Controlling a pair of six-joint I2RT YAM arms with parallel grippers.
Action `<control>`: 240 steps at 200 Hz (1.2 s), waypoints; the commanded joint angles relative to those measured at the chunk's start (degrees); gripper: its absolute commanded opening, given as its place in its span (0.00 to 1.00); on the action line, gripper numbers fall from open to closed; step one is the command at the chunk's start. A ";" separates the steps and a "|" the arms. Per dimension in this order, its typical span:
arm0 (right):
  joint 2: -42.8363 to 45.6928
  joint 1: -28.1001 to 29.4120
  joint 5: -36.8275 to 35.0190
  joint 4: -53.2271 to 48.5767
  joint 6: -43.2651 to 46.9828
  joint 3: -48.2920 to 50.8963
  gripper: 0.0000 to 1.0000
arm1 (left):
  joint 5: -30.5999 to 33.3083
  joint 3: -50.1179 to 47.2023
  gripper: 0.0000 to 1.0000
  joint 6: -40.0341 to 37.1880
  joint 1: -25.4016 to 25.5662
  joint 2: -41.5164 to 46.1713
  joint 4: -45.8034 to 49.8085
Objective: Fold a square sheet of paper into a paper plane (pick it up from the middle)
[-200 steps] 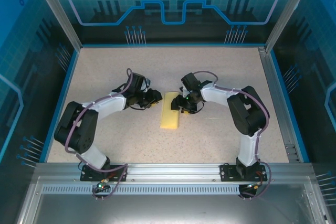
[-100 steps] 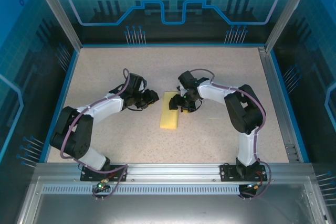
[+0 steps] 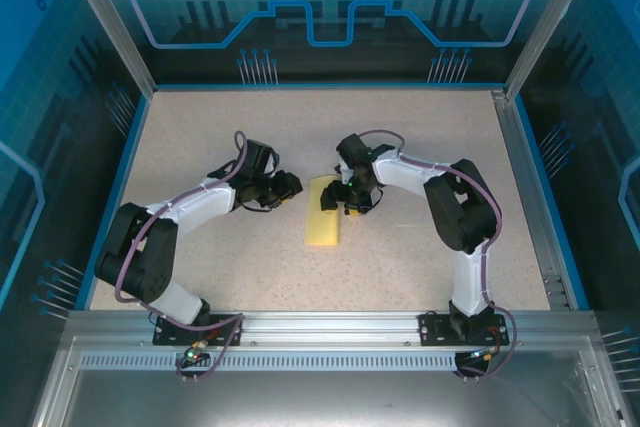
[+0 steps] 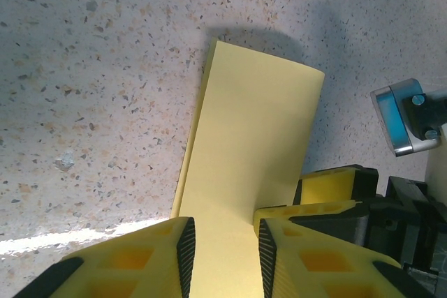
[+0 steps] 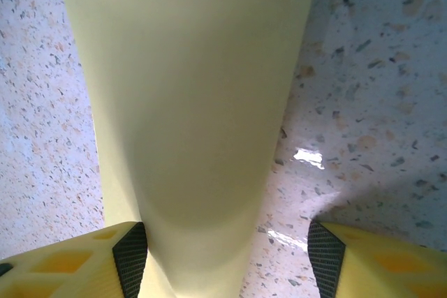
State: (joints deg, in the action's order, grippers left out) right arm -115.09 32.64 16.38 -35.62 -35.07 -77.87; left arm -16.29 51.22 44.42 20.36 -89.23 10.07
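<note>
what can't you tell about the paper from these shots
- Top external: part of the far end of the folded pale yellow paper strip lies under the right gripper; its layers are too small to count.
- Left wrist: the left gripper and the bottom edge hide the strip's closest end, so contact is unclear.
- Right wrist: the strip runs past top and bottom edges, close and blurred; creases are unreadable.

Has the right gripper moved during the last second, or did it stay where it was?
Yes. The right gripper has shifted slightly left, further over the far end of the paper, which stayed put.
</note>
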 commanded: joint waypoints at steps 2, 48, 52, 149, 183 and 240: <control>-2.69 0.66 -2.55 -3.69 -1.20 -1.31 0.67 | -1.11 0.02 0.33 -1.31 -0.06 0.68 0.94; -3.82 0.81 -3.66 -4.57 -2.28 -1.51 0.67 | -1.48 0.55 0.33 -1.31 -0.01 0.55 1.10; -3.90 0.84 -3.56 -4.56 -2.14 -1.56 0.67 | -1.46 0.59 0.33 -1.37 -0.05 0.55 1.10; -6.41 1.35 -5.40 -7.79 -2.46 -4.13 0.67 | -2.24 1.03 0.33 -1.53 -0.06 0.02 1.10; -7.54 1.68 -7.23 -9.51 -2.02 -5.26 0.67 | -2.51 1.08 0.33 -1.58 -0.06 -0.13 1.18; -8.90 1.77 -7.87 -11.07 -0.79 -6.75 0.67 | -3.80 1.99 0.30 -1.44 -0.06 -1.59 1.27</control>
State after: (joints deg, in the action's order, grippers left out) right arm -119.59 33.82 12.82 -43.64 -37.08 -85.14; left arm -17.87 51.29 44.40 20.36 -89.36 10.13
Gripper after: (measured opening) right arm 0.671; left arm 0.309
